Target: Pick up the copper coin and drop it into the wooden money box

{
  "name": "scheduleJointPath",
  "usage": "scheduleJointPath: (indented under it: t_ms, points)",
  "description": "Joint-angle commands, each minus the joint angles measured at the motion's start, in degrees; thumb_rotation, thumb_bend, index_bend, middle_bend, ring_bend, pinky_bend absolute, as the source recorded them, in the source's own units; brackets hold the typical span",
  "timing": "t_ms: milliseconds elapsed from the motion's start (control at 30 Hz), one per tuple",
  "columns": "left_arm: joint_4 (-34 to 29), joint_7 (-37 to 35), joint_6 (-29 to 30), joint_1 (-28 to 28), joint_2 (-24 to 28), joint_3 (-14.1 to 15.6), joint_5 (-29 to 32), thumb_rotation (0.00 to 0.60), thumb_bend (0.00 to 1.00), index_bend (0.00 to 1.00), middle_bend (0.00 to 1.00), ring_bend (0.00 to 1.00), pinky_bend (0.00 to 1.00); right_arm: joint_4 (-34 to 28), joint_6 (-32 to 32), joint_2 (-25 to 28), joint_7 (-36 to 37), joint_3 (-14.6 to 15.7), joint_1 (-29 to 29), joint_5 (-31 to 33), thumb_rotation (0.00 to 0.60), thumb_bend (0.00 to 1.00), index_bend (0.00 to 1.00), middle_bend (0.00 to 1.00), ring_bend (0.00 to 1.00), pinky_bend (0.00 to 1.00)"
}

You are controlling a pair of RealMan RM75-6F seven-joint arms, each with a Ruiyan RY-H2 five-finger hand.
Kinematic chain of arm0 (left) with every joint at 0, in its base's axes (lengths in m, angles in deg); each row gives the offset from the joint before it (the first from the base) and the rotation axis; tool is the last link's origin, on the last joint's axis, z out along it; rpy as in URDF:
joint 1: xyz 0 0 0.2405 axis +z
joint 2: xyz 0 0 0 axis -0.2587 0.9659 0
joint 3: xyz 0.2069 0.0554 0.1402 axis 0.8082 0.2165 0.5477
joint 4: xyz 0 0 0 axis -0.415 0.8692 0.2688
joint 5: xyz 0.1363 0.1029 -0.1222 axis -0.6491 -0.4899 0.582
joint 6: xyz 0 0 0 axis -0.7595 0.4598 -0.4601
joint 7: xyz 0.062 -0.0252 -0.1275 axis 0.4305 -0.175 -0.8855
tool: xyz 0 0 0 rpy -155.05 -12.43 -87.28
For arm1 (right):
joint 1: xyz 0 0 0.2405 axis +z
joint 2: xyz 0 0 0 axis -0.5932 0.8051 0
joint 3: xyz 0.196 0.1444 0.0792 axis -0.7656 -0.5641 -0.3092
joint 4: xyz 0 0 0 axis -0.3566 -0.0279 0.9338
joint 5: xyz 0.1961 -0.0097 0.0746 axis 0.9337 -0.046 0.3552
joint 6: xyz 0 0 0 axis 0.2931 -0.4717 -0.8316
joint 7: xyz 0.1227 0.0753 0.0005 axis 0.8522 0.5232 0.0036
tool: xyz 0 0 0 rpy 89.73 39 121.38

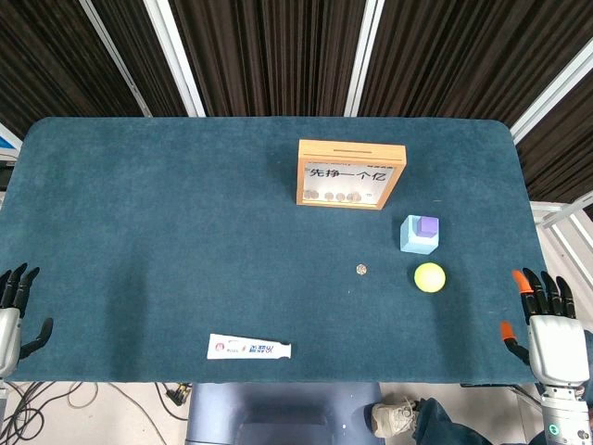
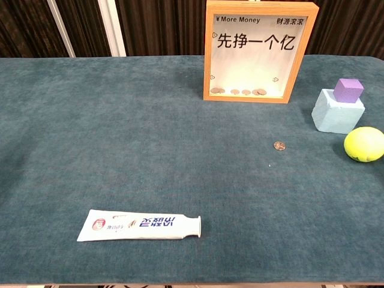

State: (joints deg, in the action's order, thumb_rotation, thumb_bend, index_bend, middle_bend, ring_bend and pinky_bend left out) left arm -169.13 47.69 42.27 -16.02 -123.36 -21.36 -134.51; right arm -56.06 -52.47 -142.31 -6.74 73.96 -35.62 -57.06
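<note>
Leftmost, the robot's left hand point(image 1: 13, 311) is held raised at the near-left edge of the dark teal felt-covered table point(image 1: 167, 213), its black fingers apart and extended, holding nothing. It shows only in the head view.

Moving right, a white toothpaste tube point(image 2: 139, 225) with blue lettering lies flat near the front edge of the table, cap end pointing right, well apart from everything else.

Further right and toward the far side stands the wooden-framed money box point(image 2: 260, 50), upright, with a clear front pane printed with black Chinese characters and the words "More Money" along its top. Several coins lie in a row along the bottom inside it, and the head view shows a slot along its top edge.

The small round copper coin point(image 2: 278, 146) lies flat on the felt, in front of the box's right corner and apart from it. It is near a yellow-green ball point(image 2: 364, 144), which sits to its right, not touching.

Behind the ball is a light blue block point(image 2: 337, 113) with a smaller purple cube point(image 2: 348, 90) sitting on top of it.

At the near-right edge the right hand point(image 1: 548, 329) is held raised, seen only in the head view, its orange-tipped black fingers spread and upright, grasping nothing, well apart from the coin.
</note>
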Motion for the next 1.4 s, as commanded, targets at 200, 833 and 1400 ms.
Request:
scheduleJointPath:
  t_ms: [200, 833, 1400]
  points:
    - [0.0, 0.0, 0.0, 0.0, 0.0, 0.0, 0.0, 0.6, 0.36, 0.09, 0.0, 0.0, 0.0, 0.0, 0.1, 0.0, 0.0, 0.0, 0.0, 0.1, 0.6, 0.43, 0.09, 0.11, 0.02, 0.0]
    - [-0.2, 1.7, 0.2, 0.0, -0.5, -0.3, 0.7, 0.6, 0.36, 0.09, 0.0, 0.0, 0.0, -0.6, 2.1, -0.7, 0.6, 1.3, 0.8, -1.6, 0.6, 0.43, 0.09, 0.11, 0.02, 0.0]
    - [-0.3, 0.3, -0.4, -0.1, 0.1, 0.0, 0.4, 0.6, 0.36, 0.09, 0.0, 0.0, 0.0, -6.9, 17.3, 1.7, -3.5, -3.2, 11.9, 3.3, 0.6, 0.43, 0.09, 0.11, 0.02, 0.0]
